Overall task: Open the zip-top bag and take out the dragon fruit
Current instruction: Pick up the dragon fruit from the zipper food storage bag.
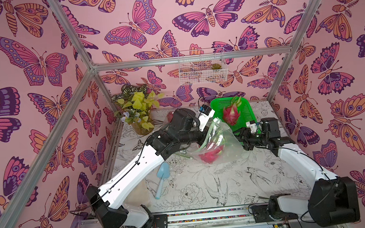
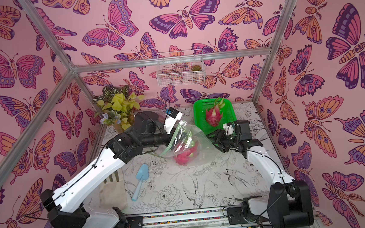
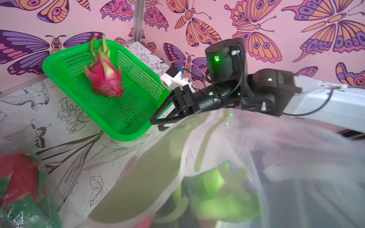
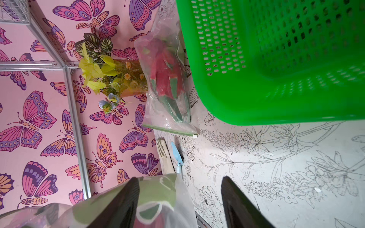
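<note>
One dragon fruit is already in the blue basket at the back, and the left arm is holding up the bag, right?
Not quite: the basket is green, not blue, as both top views show. One dragon fruit does lie in it, and the left arm does hold up the bag.

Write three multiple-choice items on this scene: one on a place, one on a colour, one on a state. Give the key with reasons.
1. Where is the unbagged dragon fruit?
A. In the green basket
B. In the wire basket on the wall
C. Beside the blue scoop

2. What colour is the scoop on the table?
A. Red
B. Light blue
C. Black

3. How is the right gripper?
A. Shut on the basket rim
B. Holding a dragon fruit
C. Open

Key: 1 A, it lies on the basket's mesh floor. 2 B, both top views show it pale blue. 3 C, the right wrist view shows its fingers standing apart beside the zip-top bag.
</note>
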Action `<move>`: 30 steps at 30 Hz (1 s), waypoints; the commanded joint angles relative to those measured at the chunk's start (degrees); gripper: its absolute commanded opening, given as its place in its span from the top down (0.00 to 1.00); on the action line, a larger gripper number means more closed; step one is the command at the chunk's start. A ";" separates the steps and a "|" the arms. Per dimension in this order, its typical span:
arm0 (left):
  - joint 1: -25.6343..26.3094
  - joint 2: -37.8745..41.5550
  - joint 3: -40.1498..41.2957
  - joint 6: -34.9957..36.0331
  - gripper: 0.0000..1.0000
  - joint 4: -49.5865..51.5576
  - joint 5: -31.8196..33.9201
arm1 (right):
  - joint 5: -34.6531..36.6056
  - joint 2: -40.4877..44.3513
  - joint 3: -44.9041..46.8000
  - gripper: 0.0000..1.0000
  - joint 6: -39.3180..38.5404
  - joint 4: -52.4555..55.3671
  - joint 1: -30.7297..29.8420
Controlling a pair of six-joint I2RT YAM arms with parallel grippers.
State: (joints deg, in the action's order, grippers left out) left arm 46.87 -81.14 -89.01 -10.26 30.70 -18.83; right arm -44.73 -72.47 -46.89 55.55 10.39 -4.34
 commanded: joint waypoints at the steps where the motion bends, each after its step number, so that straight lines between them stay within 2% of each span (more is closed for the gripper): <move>1: -0.64 1.70 -0.55 3.23 1.00 -0.24 -3.14 | -3.71 -1.11 1.02 0.30 4.96 -7.16 -0.50; 7: -1.33 1.11 -0.37 3.59 1.00 0.76 -0.04 | -6.74 -1.46 1.73 0.29 6.57 -7.45 -0.50; 11: -2.04 0.73 -0.72 2.88 1.00 2.16 3.60 | -6.38 0.75 1.37 0.28 4.41 -3.80 -0.41; 16: -2.06 1.08 0.02 1.67 1.00 2.30 8.32 | -6.22 2.45 1.36 0.22 4.77 0.73 -0.45; 23: -2.05 1.18 1.21 1.66 1.00 2.25 10.83 | -8.27 2.81 1.63 0.16 13.72 0.99 -0.41; 27: -2.00 0.92 1.51 1.56 1.00 2.00 10.56 | -10.05 0.61 4.36 0.15 25.14 -7.28 -1.79; 30: -1.95 0.65 1.94 1.70 1.00 1.80 11.17 | -10.88 -1.27 4.24 0.14 28.86 -10.71 -3.99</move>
State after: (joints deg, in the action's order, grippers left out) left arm 45.01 -81.10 -87.92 -8.21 33.10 -8.84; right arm -53.47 -72.07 -42.76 76.79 4.49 -6.39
